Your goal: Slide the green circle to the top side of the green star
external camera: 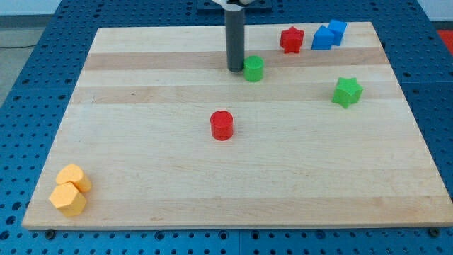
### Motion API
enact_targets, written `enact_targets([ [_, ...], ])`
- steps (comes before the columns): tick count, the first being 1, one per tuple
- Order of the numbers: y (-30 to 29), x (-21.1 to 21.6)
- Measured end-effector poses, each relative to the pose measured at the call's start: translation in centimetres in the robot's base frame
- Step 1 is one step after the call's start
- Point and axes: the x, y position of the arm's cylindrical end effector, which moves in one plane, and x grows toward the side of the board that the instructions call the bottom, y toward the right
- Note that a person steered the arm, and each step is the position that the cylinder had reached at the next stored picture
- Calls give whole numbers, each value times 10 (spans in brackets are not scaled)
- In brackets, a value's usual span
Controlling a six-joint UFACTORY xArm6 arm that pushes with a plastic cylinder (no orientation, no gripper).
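Observation:
The green circle (pixel 253 69) is a short green cylinder near the top middle of the wooden board (pixel 141 142). The green star (pixel 347 92) lies to its right and a little lower, well apart from it. My tip (pixel 235 69) stands on the board right at the green circle's left side, touching it or nearly so. The dark rod rises straight up from there to the view's top edge.
A red star (pixel 291 40) lies up and right of the green circle. Two blue blocks (pixel 329 35) sit together at the top right. A red cylinder (pixel 221 125) stands in the middle. A yellow heart block and a yellow hexagonal block (pixel 71 189) sit at the bottom left corner.

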Motion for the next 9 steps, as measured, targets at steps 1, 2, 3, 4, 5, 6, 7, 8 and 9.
enact_targets([
  [1,2,0],
  [2,12,0],
  [3,29,0],
  [4,44,0],
  [5,57,10],
  [6,68,22],
  [7,79,30],
  [8,94,30],
  [9,115,30],
])
